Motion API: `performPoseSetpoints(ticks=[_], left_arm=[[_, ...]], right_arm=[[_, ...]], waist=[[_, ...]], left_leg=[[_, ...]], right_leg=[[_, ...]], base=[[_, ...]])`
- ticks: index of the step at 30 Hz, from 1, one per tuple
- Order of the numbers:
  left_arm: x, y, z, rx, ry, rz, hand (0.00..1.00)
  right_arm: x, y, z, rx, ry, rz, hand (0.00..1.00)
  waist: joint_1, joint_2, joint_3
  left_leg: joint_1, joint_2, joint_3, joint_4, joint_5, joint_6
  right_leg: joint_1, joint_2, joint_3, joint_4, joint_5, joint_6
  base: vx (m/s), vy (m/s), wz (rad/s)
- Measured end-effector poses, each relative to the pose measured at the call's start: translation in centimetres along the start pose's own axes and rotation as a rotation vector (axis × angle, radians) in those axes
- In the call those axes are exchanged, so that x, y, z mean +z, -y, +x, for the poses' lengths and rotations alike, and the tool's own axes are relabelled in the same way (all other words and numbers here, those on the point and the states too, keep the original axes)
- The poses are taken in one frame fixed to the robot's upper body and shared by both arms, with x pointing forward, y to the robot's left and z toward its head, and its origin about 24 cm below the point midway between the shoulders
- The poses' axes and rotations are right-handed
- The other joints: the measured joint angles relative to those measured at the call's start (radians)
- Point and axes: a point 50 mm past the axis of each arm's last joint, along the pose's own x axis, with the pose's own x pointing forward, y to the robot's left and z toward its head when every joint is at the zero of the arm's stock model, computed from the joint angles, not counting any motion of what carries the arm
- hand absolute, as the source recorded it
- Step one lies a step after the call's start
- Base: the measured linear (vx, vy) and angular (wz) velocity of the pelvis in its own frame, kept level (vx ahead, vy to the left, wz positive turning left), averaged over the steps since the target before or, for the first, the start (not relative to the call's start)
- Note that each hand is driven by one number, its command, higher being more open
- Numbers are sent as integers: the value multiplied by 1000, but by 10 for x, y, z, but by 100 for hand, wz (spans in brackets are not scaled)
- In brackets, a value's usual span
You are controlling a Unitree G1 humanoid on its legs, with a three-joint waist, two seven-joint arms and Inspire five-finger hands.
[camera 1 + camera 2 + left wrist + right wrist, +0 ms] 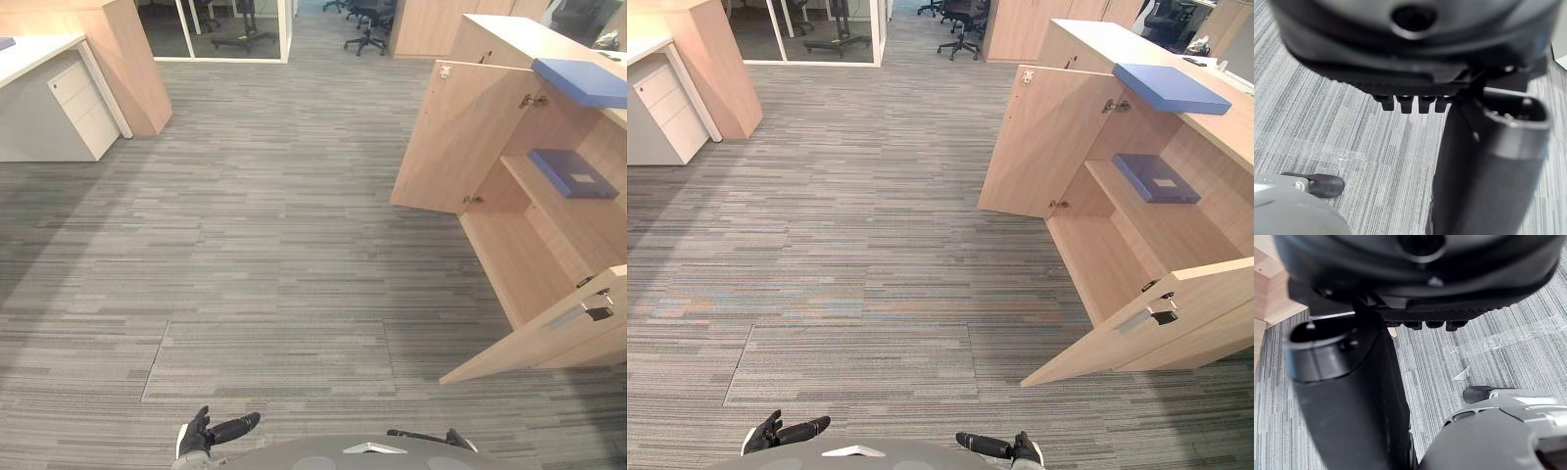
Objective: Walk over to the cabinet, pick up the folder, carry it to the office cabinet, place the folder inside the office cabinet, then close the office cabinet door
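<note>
A light-blue folder (583,80) lies flat on top of the wooden office cabinet (534,259) at the right. A darker blue folder (1156,177) rests on the shelf inside it. Both cabinet doors stand open: the far door (451,137) swings out toward the room, the near door (549,333) juts across the floor. My left hand (211,431) and right hand (994,446) hang low near my body, far from the cabinet. In the wrist views the left hand (1488,161) and the right hand (1352,396) have relaxed fingers over grey carpet and hold nothing.
A white drawer unit (73,103) under a desk and a wooden partition (132,59) stand at the far left. Office chairs (367,24) and a glass wall (220,29) lie at the back. Grey striped carpet (265,245) stretches between me and the cabinet.
</note>
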Motion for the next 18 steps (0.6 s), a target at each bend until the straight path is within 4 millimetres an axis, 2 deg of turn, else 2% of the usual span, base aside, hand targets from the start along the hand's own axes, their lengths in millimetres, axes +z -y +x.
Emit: performPoseSetpoints(ticks=[18], left_arm=[[2, -3, -1, 43, 25, -14, 100]], right_arm=[[1, -3, 0, 4, 7, -5, 100]], waist=[[-1, -18, 12]], left_leg=[[1, 0, -13, -6, 20, 1]], right_leg=[[1, -1, -20, 0, 5, 4]], base=[[-42, -18, 3]])
